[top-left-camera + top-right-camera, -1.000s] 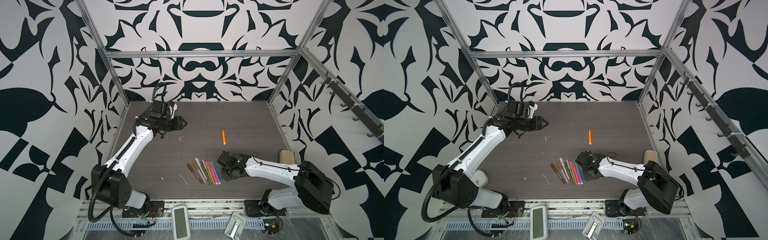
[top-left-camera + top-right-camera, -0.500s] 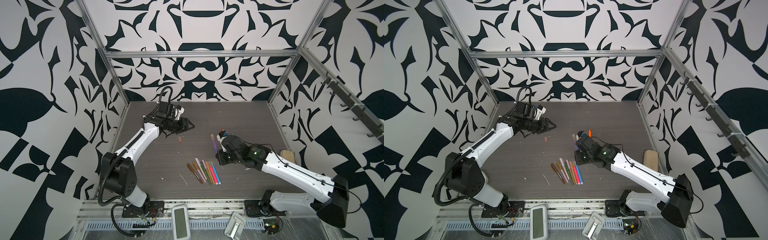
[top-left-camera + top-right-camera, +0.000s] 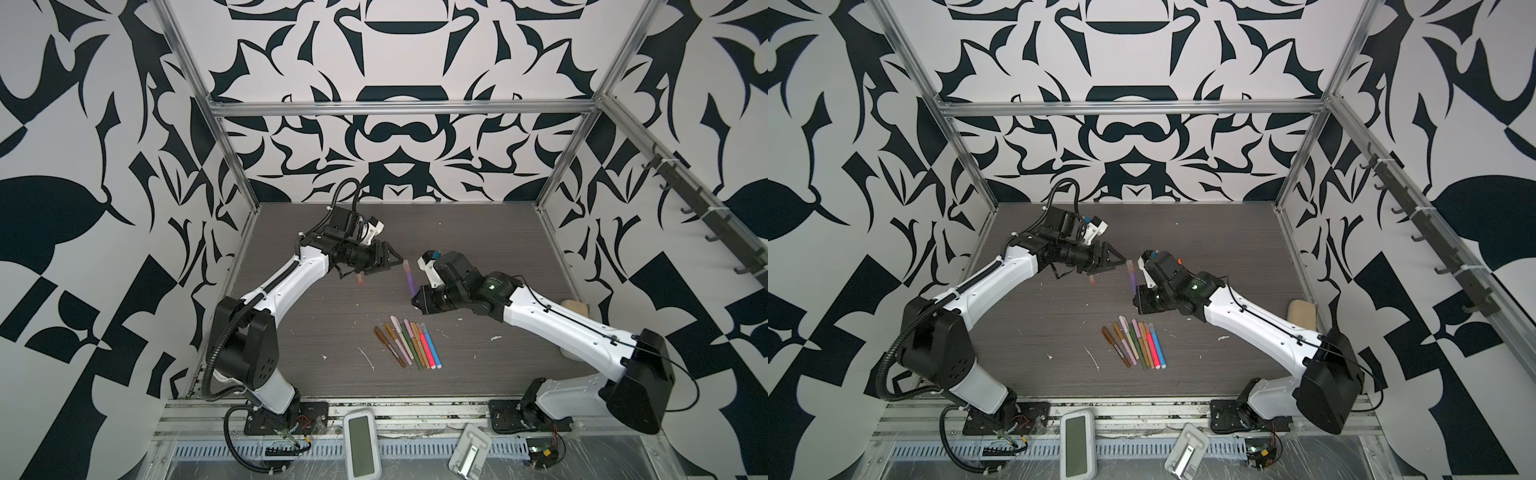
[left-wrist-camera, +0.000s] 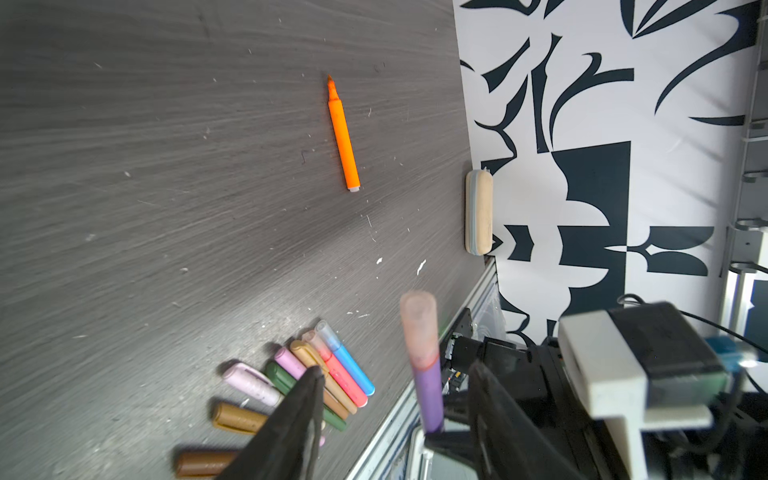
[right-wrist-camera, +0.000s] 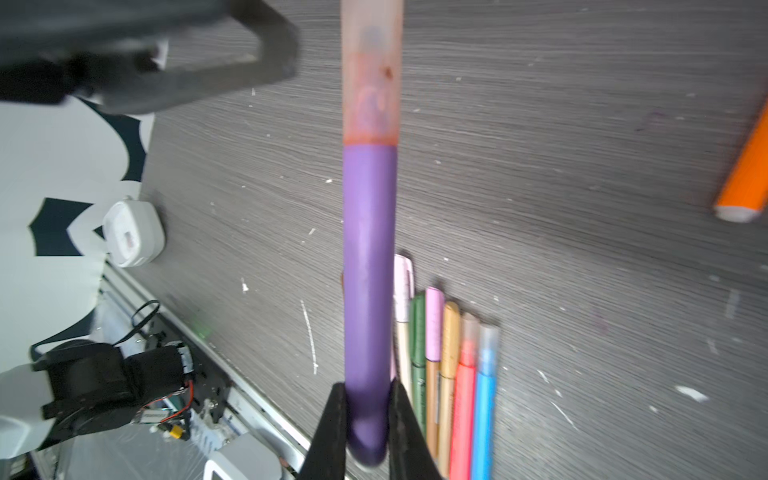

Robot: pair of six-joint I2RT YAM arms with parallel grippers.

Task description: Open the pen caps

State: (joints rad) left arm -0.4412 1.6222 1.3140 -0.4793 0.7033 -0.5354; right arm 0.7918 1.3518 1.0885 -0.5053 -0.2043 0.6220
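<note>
The right tool (image 5: 368, 415) is clamped on the bottom end of the purple pen (image 5: 369, 270), which juts out of it above the tabletop (image 3: 478, 249). The pinkish translucent cap (image 5: 372, 70) is on its far end. In both top views that cap points toward the left tool (image 3: 395, 261), whose jaws stand apart with nothing between them. Their tips lie just beside the cap, but they do not touch it.

A loose pinkish cap (image 3: 360, 280) lies on the tabletop under the left tool. An uncapped orange pen (image 4: 343, 137) lies alone farther back. A row of capped pens (image 3: 409, 345) lies side by side near the front.

The tabletop is dark grey wood grain with white flecks. Black-and-white patterned walls (image 3: 395, 158) close it in, and a beige block (image 4: 478, 212) rests against the right wall.
</note>
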